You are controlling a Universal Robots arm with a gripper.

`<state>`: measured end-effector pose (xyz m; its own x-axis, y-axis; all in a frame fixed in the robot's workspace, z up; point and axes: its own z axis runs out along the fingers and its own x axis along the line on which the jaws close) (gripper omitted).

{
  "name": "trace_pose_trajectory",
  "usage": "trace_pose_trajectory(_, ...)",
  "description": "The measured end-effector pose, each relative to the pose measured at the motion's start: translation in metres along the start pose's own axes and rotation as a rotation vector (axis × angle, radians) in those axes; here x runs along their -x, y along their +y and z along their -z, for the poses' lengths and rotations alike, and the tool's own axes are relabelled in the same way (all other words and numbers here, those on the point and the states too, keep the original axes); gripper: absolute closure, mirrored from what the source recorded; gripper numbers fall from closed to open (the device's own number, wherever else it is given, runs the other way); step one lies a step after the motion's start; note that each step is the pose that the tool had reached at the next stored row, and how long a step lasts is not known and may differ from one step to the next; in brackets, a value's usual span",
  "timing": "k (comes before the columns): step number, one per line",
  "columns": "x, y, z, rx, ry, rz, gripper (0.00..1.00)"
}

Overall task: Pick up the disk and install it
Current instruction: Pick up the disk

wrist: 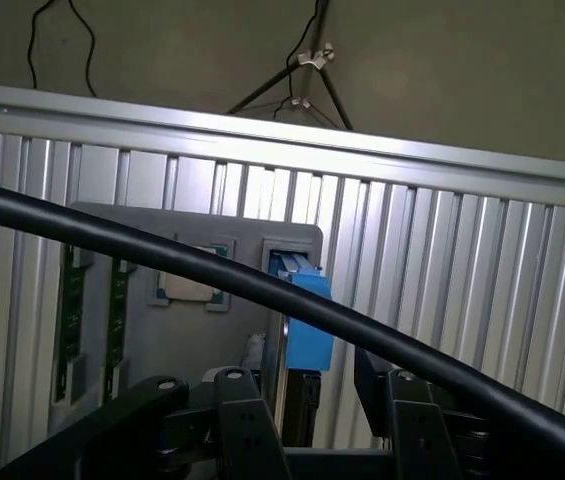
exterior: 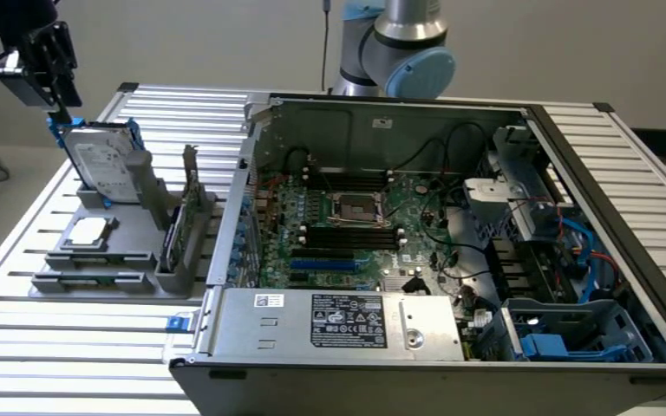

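The disk (exterior: 104, 165) stands upright on its edge in a grey holder (exterior: 101, 279) on the slatted table, at the exterior view's left. It is silver-grey with a white label and blue rails. My gripper (exterior: 62, 111) hangs just above its top far corner. In the wrist view the disk (wrist: 307, 325) shows edge-on with its blue rail. My gripper (wrist: 314, 385) is open, with one black finger (wrist: 234, 410) on each side of the edge and a gap between each finger and the disk.
An open computer case (exterior: 610, 173) fills the middle and right, with a motherboard (exterior: 350, 217), a grey power-supply box (exterior: 333, 322) and a blue drive cage (exterior: 576, 334). The holder also carries a small silver chip (exterior: 90, 229) and an upright card (exterior: 190, 204). A black cable (wrist: 212, 270) crosses the wrist view.
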<state>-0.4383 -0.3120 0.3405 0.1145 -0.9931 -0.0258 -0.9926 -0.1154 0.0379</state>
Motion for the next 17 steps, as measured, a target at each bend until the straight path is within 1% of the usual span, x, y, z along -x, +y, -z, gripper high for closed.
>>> trace_pose_trajectory(7, 0.000, 0.0022, -0.0111, 0.0009, 0.0072, 0.000, 0.52)
trace_pose_trajectory(12, 0.000, 0.0036, -0.0200, 0.0000, 0.0103, 0.000, 0.52)
trace_pose_trajectory(15, 0.000, 0.0040, -0.0255, -0.0024, 0.0116, 0.000, 0.52)
trace_pose_trajectory(17, 0.000, 0.0039, -0.0292, -0.0062, 0.0122, 0.000, 0.52)
